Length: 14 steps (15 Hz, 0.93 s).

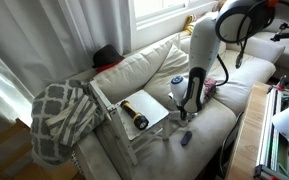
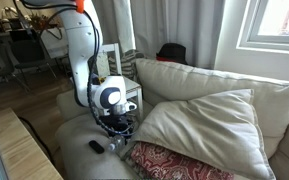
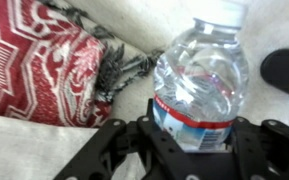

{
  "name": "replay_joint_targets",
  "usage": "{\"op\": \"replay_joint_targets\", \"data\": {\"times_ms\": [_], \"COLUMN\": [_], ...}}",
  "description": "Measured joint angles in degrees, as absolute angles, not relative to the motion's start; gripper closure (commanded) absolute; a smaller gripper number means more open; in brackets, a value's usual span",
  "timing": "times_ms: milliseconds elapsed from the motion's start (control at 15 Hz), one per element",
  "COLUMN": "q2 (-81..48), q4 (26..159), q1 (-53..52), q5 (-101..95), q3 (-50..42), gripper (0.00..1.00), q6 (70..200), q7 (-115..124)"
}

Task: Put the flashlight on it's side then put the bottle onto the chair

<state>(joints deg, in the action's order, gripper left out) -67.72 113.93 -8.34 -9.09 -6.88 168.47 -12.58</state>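
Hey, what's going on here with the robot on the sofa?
The robot arm's gripper has closed on the lower part of the bottle, on the cream sofa beside a red patterned cushion. The flashlight already lies on its side on the chair. The bottle isn't on the chair yet.

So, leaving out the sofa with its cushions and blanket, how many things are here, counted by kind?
flashlight: 1
water bottle: 1
small dark oblong object: 1
chair: 1
Total: 4
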Motion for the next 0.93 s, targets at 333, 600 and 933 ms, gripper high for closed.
{"op": "replay_joint_targets", "data": {"times_ms": [333, 600, 933], "q2": [-58.1, -60.0, -58.0], "q4": [120.9, 119.9, 119.7], "q1": [-11.4, -11.0, -17.6], "q5": [-13.3, -13.3, -20.6], "q3": [-9.9, -9.5, -14.8], "gripper": [0.51, 0.76, 0.76], "q6": [160.8, 160.8, 157.2], "q7": [-12.5, -12.5, -11.0]}}
